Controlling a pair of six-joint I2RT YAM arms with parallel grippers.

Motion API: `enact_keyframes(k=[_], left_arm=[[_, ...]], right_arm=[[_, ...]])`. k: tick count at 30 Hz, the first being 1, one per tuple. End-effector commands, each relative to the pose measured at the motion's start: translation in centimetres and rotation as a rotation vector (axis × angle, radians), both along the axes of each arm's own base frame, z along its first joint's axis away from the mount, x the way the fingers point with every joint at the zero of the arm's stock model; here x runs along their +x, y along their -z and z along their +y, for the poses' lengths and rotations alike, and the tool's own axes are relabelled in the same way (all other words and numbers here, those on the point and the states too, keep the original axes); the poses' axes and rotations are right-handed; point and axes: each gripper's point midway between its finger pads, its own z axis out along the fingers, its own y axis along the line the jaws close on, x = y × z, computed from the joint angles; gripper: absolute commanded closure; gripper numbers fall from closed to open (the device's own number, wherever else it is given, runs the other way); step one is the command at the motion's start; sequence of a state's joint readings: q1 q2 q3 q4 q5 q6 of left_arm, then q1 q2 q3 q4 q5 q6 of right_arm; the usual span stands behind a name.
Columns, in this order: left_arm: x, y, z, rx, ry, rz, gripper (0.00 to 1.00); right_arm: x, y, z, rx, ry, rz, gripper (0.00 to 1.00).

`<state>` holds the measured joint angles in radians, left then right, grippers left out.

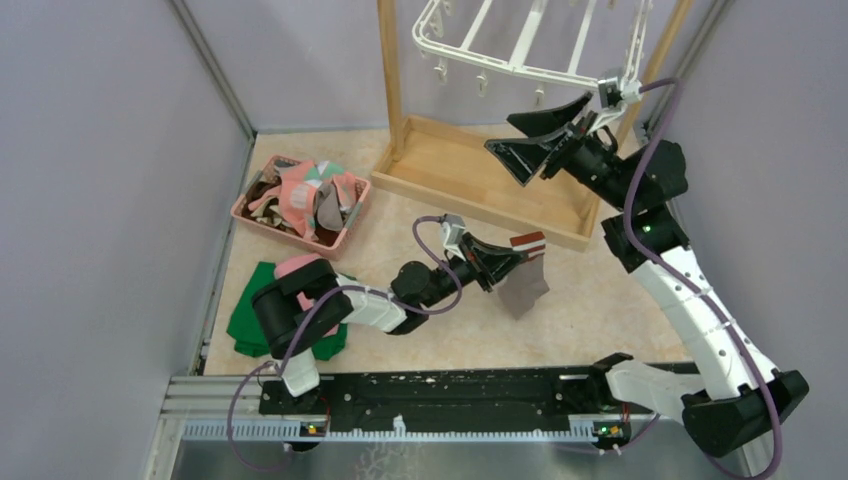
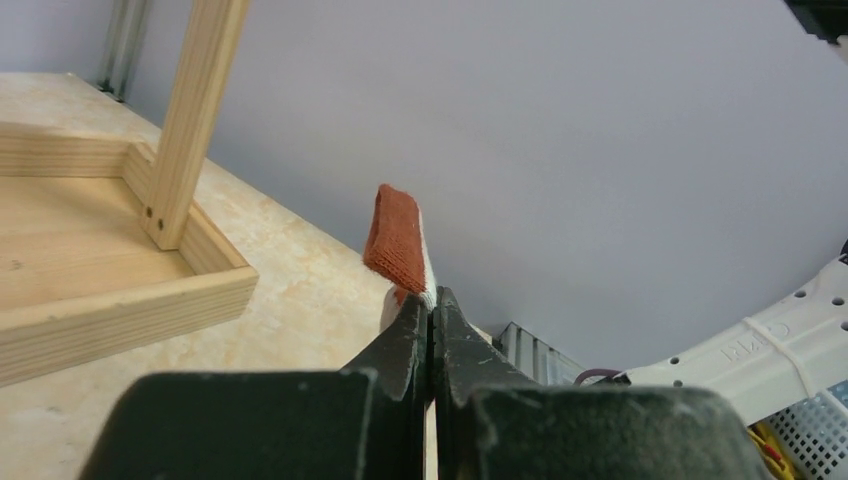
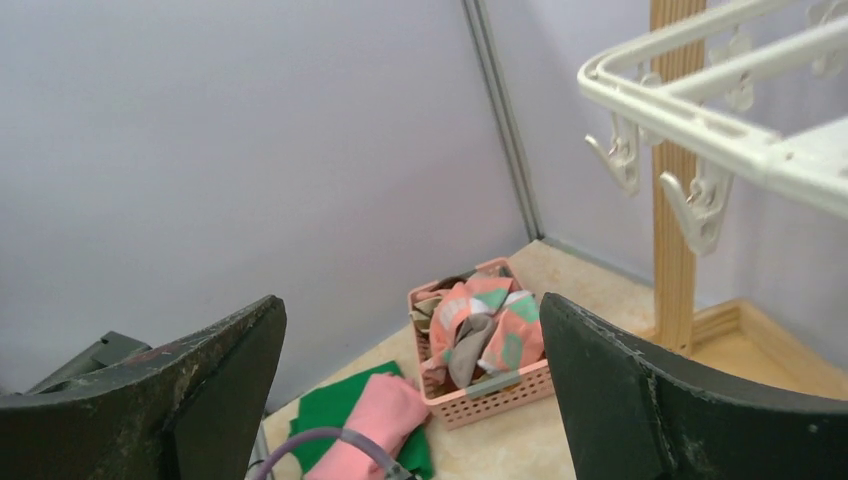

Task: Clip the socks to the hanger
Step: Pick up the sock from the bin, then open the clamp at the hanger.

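A grey-brown sock [image 1: 525,285] with a red-white striped cuff [image 2: 395,238] hangs just above the floor, and my left gripper [image 1: 514,258] [image 2: 432,302] is shut on the cuff. More socks [image 1: 312,192] [image 3: 478,325], salmon pink with teal shapes among them, lie heaped in a pink basket [image 1: 262,220] [image 3: 500,392]. The white hanger [image 1: 520,55] [image 3: 690,115] hangs at the top with small clips [image 3: 700,205] dangling from its rim. My right gripper [image 1: 541,134] [image 3: 410,300] is raised just below the hanger's near right rim, jaws wide open with nothing between them.
The wooden frame stand [image 1: 480,190] [image 2: 110,300] carries the hanger, its base on the floor at the back. A green cloth [image 1: 252,318] [image 3: 325,408] with a pink cloth [image 1: 297,266] [image 3: 385,415] on it lies near the left arm's base. Grey walls close both sides.
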<state>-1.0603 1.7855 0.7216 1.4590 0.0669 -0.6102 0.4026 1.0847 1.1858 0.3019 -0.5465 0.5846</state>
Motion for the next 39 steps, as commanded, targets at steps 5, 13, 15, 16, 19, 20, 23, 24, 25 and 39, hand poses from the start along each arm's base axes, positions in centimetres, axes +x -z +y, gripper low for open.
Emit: enact_keyframes(k=[5,13,15,16,19,20,23,24,25,39], left_arm=[[-0.5,-6.6,6.2,-0.124,0.047,-0.226,1.00],[-0.6,-5.0,8.4,0.053,0.063,-0.287,1.00],[-0.8,-4.7,8.8,0.091,0.060,-0.304,1.00],[-0.8,-4.7,9.1,0.108,0.054,-0.313,1.00],[-1.0,-4.5,10.0,0.152,0.031,-0.331,1.00],[-1.0,-4.5,10.2,0.167,0.024,-0.338,1.00],[-0.8,-4.0,11.2,0.217,-0.015,-0.318,1.00],[-0.8,-3.8,11.5,0.231,-0.026,-0.325,1.00],[-1.0,-3.8,11.8,0.244,-0.032,-0.340,1.00],[-2.0,-2.8,13.7,0.289,-0.068,-0.388,1.00]], right_arm=[[-2.5,-4.8,-3.3,-0.147,0.166,-0.306,0.22],[-0.9,-2.5,-10.1,-0.197,0.427,-0.174,0.16],[-0.7,-1.7,-11.1,-0.219,0.455,-0.153,0.15],[-0.5,-1.3,-11.4,-0.235,0.456,-0.143,0.15],[0.3,-0.3,-12.3,-0.267,0.482,-0.123,0.15],[0.5,0.0,-12.7,-0.270,0.487,-0.117,0.15],[0.7,0.5,-13.4,-0.216,0.432,-0.111,0.15],[0.7,0.6,-13.7,-0.184,0.404,-0.109,0.15],[0.8,0.7,-14.1,-0.146,0.381,-0.097,0.16],[3.9,1.3,-15.3,-0.100,0.271,-0.109,0.24]])
